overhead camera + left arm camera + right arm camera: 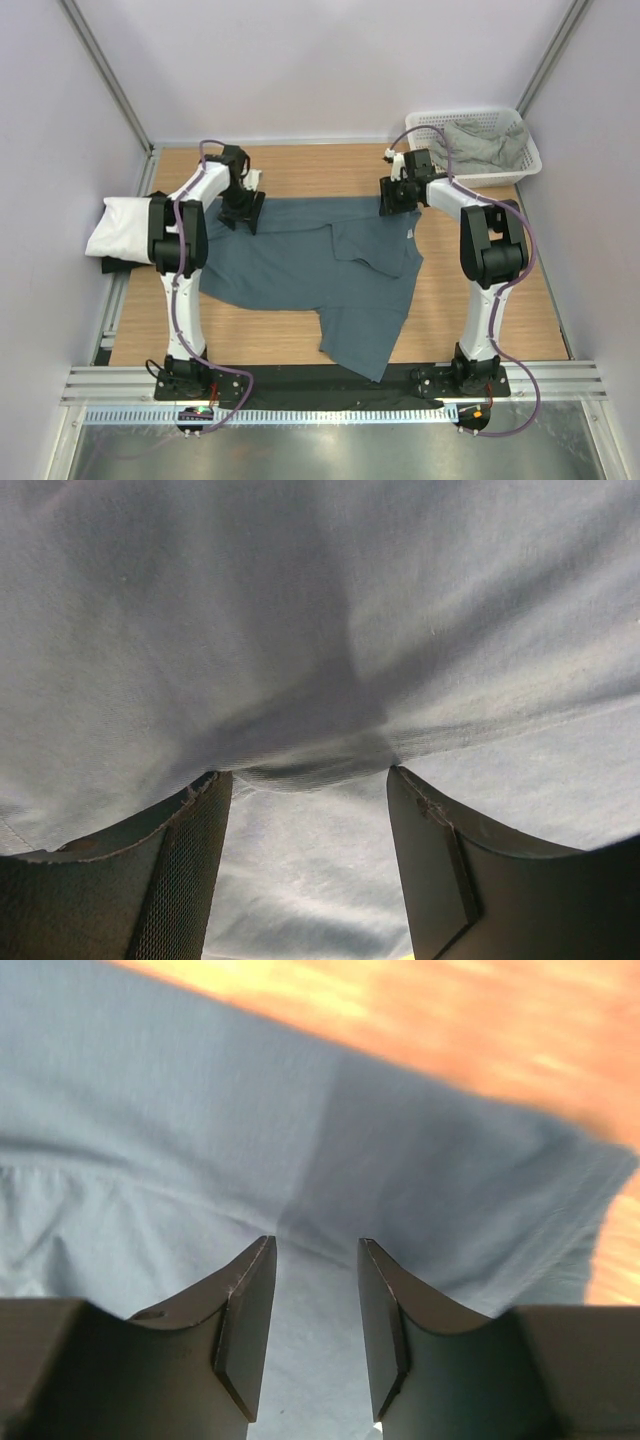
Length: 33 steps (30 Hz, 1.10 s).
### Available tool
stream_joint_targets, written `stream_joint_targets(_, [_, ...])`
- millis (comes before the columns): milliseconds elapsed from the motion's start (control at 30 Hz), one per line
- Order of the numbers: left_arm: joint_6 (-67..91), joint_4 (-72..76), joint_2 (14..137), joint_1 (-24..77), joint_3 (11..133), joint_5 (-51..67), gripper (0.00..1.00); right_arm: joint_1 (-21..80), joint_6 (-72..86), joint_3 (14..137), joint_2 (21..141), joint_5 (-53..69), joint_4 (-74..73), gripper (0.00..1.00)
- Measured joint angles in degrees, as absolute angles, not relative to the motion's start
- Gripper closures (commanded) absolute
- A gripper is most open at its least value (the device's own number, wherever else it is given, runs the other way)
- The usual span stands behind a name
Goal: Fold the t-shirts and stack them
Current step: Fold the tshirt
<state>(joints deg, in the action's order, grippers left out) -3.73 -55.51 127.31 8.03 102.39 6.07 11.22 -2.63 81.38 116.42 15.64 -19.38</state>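
Observation:
The slate-blue t-shirt point(310, 270) lies spread on the wooden table, its near part hanging toward the front edge. My left gripper point(243, 212) is down on its far left corner, and my right gripper point(395, 195) is on its far right corner. In the left wrist view the left gripper point(305, 777) is open, with a ridge of blue cloth point(320, 630) at the fingertips. In the right wrist view the right gripper point(315, 1245) is open over the blue cloth point(200, 1110) near its edge. A folded white t-shirt point(125, 225) lies on a black one point(112, 266) at the left. A grey-green t-shirt point(480, 145) lies in the basket.
A white mesh basket point(530, 165) stands at the far right corner of the table. The stack of shirts sits at the table's left edge. Pale walls enclose the table point(320, 160) on three sides, and a metal rail runs along the front.

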Motion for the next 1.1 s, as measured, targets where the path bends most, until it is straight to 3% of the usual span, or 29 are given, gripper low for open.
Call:
stream_joint_targets(300, [-3.84, -59.13, 131.50, 8.01, 109.19, 5.15, 0.35, 11.25, -3.66, 86.06, 120.44, 11.49, -19.40, 0.52])
stream_joint_targets(667, [-5.10, -62.08, 141.51, 8.01, 126.80, 3.38, 0.34, 11.22, -6.83, 102.98, 132.05, 7.38, -19.49, 0.51])
stream_joint_targets(900, [-5.58, -61.63, 143.33, 8.56, 130.06, 2.20, 0.30, 11.22, -8.97, 112.73, 138.45, 4.82, -19.09, 0.50])
stream_joint_targets(1100, [-6.50, -60.45, 143.39, 10.59, 130.72, -1.63, 0.17, 11.22, -10.92, 118.04, 141.73, 2.39, -18.37, 0.46])
